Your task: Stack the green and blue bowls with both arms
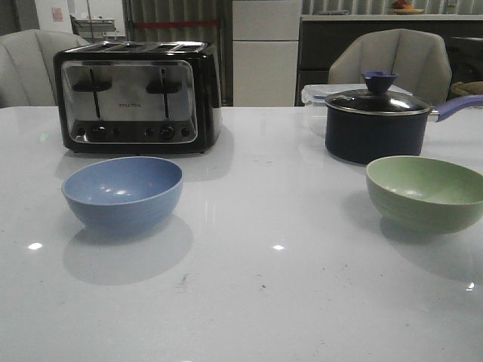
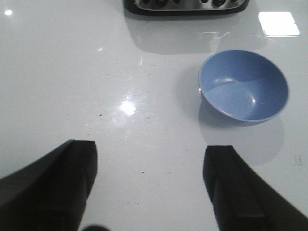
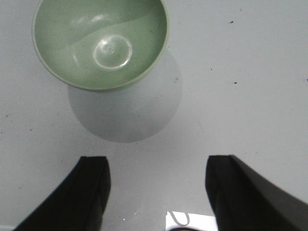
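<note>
- The blue bowl [image 1: 123, 193] and the green bowl [image 1: 426, 191] looked like shiny plastic.
- The table [image 1: 264, 302] was glossy white, mirroring lights.
- The toaster [image 1: 136, 96] had polished metal within glossy black.
- The saucepan [image 1: 375, 124] looked dark and smooth.

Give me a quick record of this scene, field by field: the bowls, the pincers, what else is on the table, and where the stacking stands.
blue bowl: upright, empty, table's left side, in front of the toaster
green bowl: upright, empty, table's right side, in front of the saucepan
left pincer: open, above bare table, holding nothing, blue bowl ahead
right pincer: open, holding nothing, green bowl ahead
other items: clear lidded container behind the saucepan
stacking: not started; bowls far apart
</note>
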Motion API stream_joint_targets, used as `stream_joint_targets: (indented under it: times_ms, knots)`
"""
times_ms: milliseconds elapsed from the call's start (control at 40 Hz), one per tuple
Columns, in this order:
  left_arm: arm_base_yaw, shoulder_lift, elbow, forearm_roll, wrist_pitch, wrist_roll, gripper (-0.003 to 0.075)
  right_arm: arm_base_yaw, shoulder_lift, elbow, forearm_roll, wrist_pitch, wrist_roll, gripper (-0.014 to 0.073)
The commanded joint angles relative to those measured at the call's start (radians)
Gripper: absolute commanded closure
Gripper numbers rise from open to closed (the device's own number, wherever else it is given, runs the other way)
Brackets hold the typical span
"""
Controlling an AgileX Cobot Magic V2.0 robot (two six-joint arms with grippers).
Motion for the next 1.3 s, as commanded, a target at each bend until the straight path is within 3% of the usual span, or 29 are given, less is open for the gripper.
stream_joint_targets:
  times_ms: [0, 350, 650, 775, 925, 1275]
  knots:
    - [-0.035, 0.003, -0.032, -0.053, -0.077, 0.036, 0.0171, -0.017, 0.060, -0.078, 0.014, -0.073, 0.008, 0.0041]
    - [-0.249, 0.021, -0.032, -0.031, -0.077, 0.058, 0.0172, -0.053, 0.397, -0.324, 0.050, 0.010, 0.000, 0.0042]
    - [-0.283, 0.040, -0.032, -0.031, -0.073, 0.058, 0.0172, -0.053, 0.653, -0.510, 0.083, 0.077, -0.028, 0.0048]
    - [-0.283, 0.040, -0.032, -0.031, -0.073, 0.058, 0.0172, -0.053, 0.728, -0.576, 0.117, 0.112, -0.062, 0.0117]
    - [-0.283, 0.040, -0.032, -0.031, -0.073, 0.058, 0.0172, -0.053, 0.786, -0.631, 0.119, 0.162, -0.062, 0.0283]
    - [-0.283, 0.040, -0.032, -0.031, -0.071, 0.058, 0.0172, -0.043, 0.743, -0.644, 0.096, 0.191, -0.081, 0.0541]
